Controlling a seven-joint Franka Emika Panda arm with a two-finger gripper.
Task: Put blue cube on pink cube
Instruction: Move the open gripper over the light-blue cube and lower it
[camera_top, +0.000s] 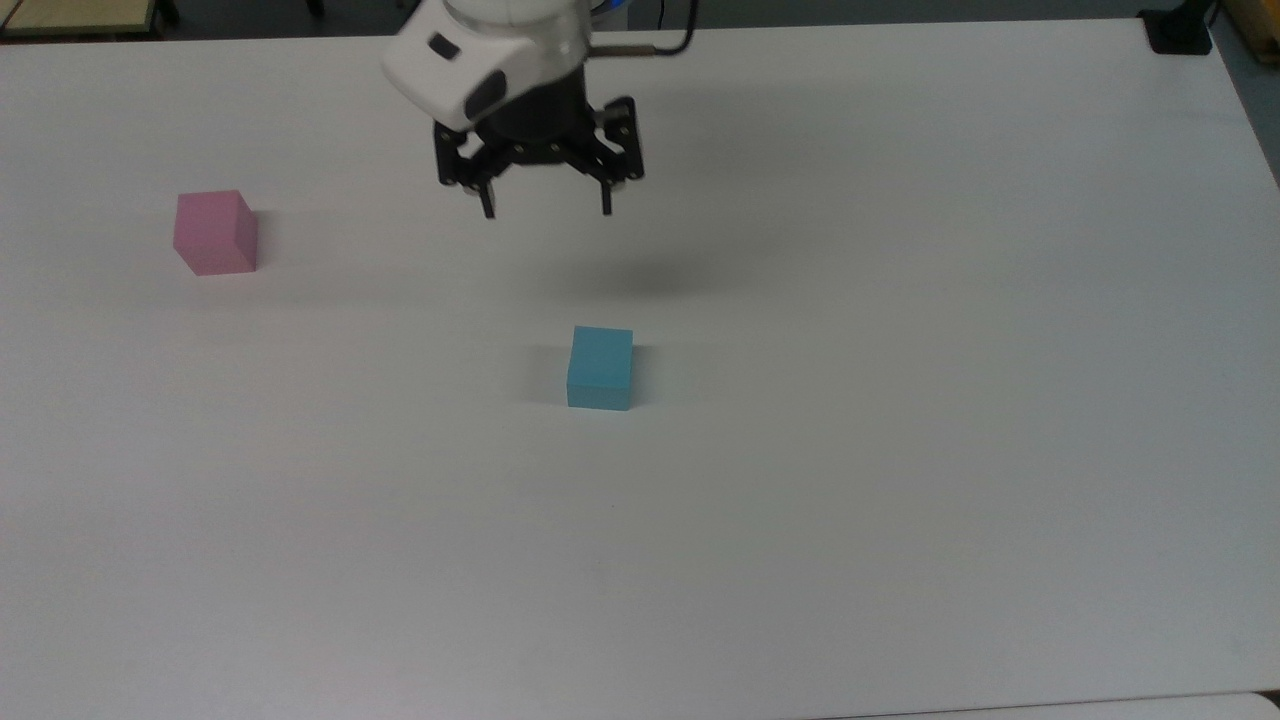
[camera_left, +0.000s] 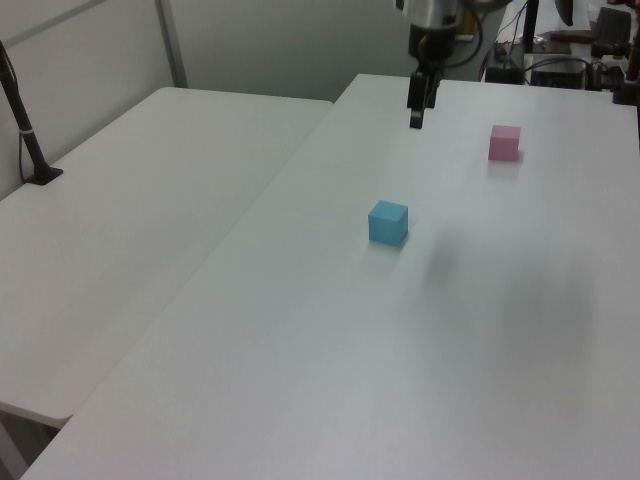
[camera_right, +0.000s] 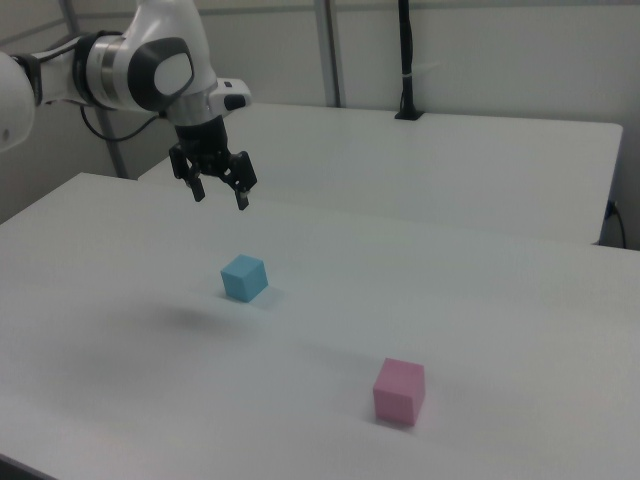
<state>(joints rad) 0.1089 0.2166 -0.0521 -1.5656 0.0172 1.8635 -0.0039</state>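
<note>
Gripper (camera_top: 546, 211) hangs in the air with its two fingers spread wide and nothing between them, above the white table (camera_top: 900, 500) and up-screen of the blue cube (camera_top: 600, 367) in the top view. That cube sits flat mid-table. Well apart, toward the top view's left, stands the pink cube (camera_top: 215, 232), alone.
</note>
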